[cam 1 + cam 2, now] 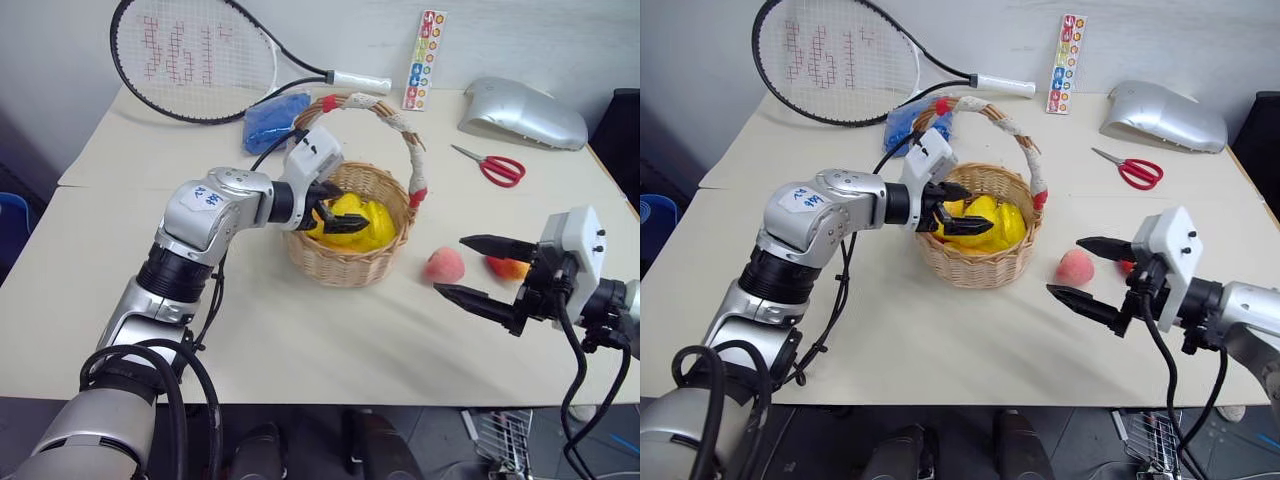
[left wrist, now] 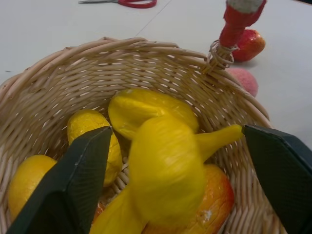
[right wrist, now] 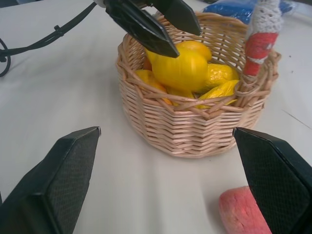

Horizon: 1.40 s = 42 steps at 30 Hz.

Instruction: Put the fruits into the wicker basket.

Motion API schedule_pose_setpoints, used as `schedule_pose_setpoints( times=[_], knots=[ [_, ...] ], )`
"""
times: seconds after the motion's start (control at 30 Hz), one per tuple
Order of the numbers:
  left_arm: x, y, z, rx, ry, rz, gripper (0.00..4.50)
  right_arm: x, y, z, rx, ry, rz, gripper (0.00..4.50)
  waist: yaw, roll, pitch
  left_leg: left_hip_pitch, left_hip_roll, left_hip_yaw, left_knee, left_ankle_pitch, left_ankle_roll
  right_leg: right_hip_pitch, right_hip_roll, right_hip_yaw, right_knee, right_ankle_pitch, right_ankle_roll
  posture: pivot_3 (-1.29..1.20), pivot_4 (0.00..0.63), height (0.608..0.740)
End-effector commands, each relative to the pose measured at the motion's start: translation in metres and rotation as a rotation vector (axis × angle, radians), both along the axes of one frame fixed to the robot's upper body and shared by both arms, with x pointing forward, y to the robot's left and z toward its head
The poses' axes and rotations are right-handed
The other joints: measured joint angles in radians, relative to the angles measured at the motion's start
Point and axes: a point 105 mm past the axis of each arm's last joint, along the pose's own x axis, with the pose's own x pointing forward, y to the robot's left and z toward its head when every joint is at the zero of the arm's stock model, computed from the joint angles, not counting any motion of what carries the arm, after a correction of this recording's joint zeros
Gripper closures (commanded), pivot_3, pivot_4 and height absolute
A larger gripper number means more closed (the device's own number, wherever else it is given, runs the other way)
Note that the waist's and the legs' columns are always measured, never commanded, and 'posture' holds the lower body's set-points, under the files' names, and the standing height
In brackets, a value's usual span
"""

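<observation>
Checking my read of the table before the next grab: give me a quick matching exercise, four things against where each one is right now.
Things:
1. peach
2. scissors
3. left gripper
4. blue cloth

Places:
A. over the wicker basket, fingers spread above the yellow fruits
B. on the table just in front of the open right gripper
C. behind the basket, by the racket's throat
D. far side of the table, near the silver cover

Pairs: 1-B, 2-D, 3-A, 4-C
</observation>
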Motion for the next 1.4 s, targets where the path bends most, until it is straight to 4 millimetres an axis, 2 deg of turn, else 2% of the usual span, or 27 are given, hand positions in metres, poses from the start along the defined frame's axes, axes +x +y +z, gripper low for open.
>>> schedule_pose_setpoints(
  times=[0.03,0.13,0.23,0.37,0.47,0.67,0.8,0.93,1.03,1.23,1.37,1.4],
  knots=[
    [-0.019,0.013,0.037,-0.086,-0.108,-0.109,0.06,-0.009,-0.016,0.006,0.01,-0.032,-0.065,0.0,0.001,0.0,0.0,0.001,0.0,0.0,0.0,0.0,0.0,0.001,0.0,0.0,0.0,0.0,0.0,0.0,0.15,0.74],
    [-0.039,0.031,0.05,-0.127,-0.141,-0.208,0.06,-0.021,-0.04,-0.002,0.028,0.013,-0.148,0.0,0.003,0.0,0.0,0.0,0.001,-0.001,-0.001,0.0,0.0,0.0,0.0,0.0,0.0,0.0,0.0,0.0,0.15,0.74],
    [-0.06,0.055,0.053,-0.129,-0.161,-0.317,0.06,-0.041,-0.074,-0.015,0.004,0.079,-0.266,0.0,0.008,0.0,0.0,0.001,0.001,0.0,-0.001,0.0,0.0,0.001,0.001,-0.001,0.0,0.0,0.0,0.0,0.15,0.74],
    [-0.074,0.082,0.052,-0.131,-0.139,-0.375,0.06,-0.069,-0.114,-0.036,-0.059,0.176,-0.413,0.0,0.011,0.0,0.0,0.003,0.0,-0.001,0.0,0.0,0.001,0.005,0.001,-0.002,-0.001,0.0,0.0,0.0,0.15,0.74],
    [-0.088,0.094,0.056,-0.146,-0.129,-0.452,0.06,-0.075,-0.128,-0.041,-0.046,0.194,-0.467,0.0,0.007,0.0,0.0,0.004,-0.001,-0.001,0.0,-0.004,0.008,0.006,0.0,-0.002,-0.002,0.0,0.001,0.0,0.15,0.74],
    [-0.094,0.089,0.062,-0.172,-0.178,-0.5,0.06,-0.048,-0.12,-0.038,-0.043,0.178,-0.392,0.0,-0.006,0.0,0.0,0.004,-0.001,-0.001,0.0,-0.005,0.01,0.006,0.0,-0.001,-0.001,0.0,0.001,0.0,0.15,0.74],
    [-0.097,0.077,0.055,-0.149,-0.213,-0.512,0.06,0.006,-0.089,-0.045,-0.093,0.101,-0.252,0.0,-0.021,-0.001,0.0,0.004,0.0,-0.001,0.001,-0.003,0.006,0.005,0.001,-0.001,0.0,0.0,0.001,0.0,0.15,0.74],
    [-0.095,0.072,0.053,-0.143,-0.239,-0.482,0.06,0.044,-0.072,-0.054,-0.082,0.069,-0.213,0.0,-0.017,0.001,0.001,0.002,-0.001,-0.001,0.0,-0.001,0.002,0.003,0.002,0.0,0.001,0.0,0.0,0.0,0.15,0.74],
    [-0.085,0.068,0.051,-0.136,-0.281,-0.407,0.06,0.07,-0.059,-0.066,-0.115,0.06,-0.176,0.0,-0.015,0.001,0.001,0.002,0.0,-0.001,0.001,0.0,0.001,0.003,0.004,0.001,0.001,0.0,0.0,0.0,0.15,0.74],
    [-0.089,0.069,0.056,-0.142,-0.285,-0.412,0.06,0.099,-0.045,-0.085,-0.098,0.108,-0.164,0.0,-0.017,0.001,0.001,0.002,0.001,0.0,0.001,0.0,0.001,0.002,0.004,0.001,0.001,0.0,0.0,0.0,0.15,0.74],
    [-0.092,0.068,0.062,-0.159,-0.289,-0.429,0.06,0.108,-0.036,-0.094,-0.087,0.127,-0.155,0.0,-0.017,0.001,0.001,0.003,0.002,0.0,0.001,0.0,0.001,0.002,0.003,0.001,0.003,0.0,0.0,0.0,0.15,0.74],
    [-0.093,0.067,0.062,-0.158,-0.289,-0.43,0.0,0.109,-0.036,-0.094,-0.07,0.127,-0.161,0.38,-0.017,0.001,0.001,0.003,0.002,0.0,0.001,0.0,0.0,0.002,0.003,0.001,0.003,0.0,0.0,0.0,0.15,0.74]
  ],
)
